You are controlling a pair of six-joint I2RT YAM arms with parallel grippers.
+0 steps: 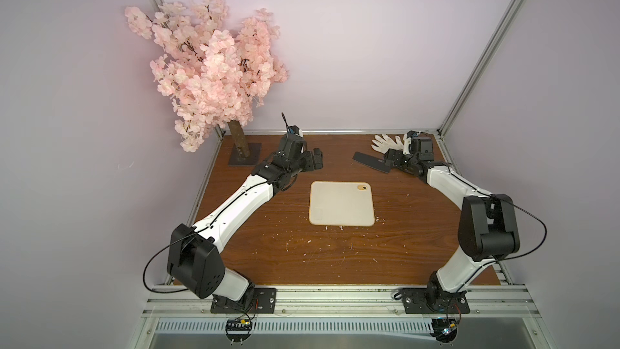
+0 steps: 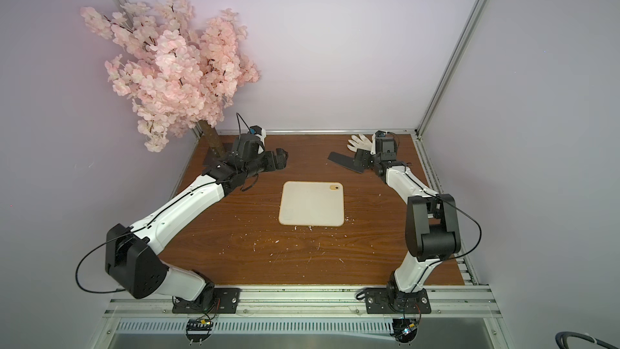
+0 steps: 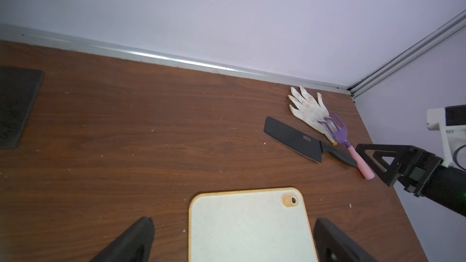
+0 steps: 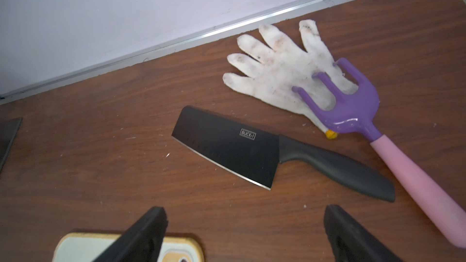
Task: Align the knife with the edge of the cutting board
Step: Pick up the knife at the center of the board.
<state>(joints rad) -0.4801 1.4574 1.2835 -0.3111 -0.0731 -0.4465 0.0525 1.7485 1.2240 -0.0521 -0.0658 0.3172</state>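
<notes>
Black cleaver (image 4: 227,147) lies flat on the wood counter (image 4: 100,172), well apart from the cutting board (image 3: 247,228); right pincer (image 4: 244,212) released near its handle, left pincer (image 3: 234,221) released, empty.

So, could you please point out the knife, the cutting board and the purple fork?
knife (image 4: 227,144), right wrist view, middle of blade
cutting board (image 1: 340,204), in a top view, bare middle
purple fork (image 4: 353,112), right wrist view, purple head

left arm (image 1: 235,206) and right arm (image 1: 446,179) both reach forward, wrists turned inward. left gripper (image 1: 318,160) jaws wide apart, empty. right gripper (image 1: 389,162) likewise, held low.
</notes>
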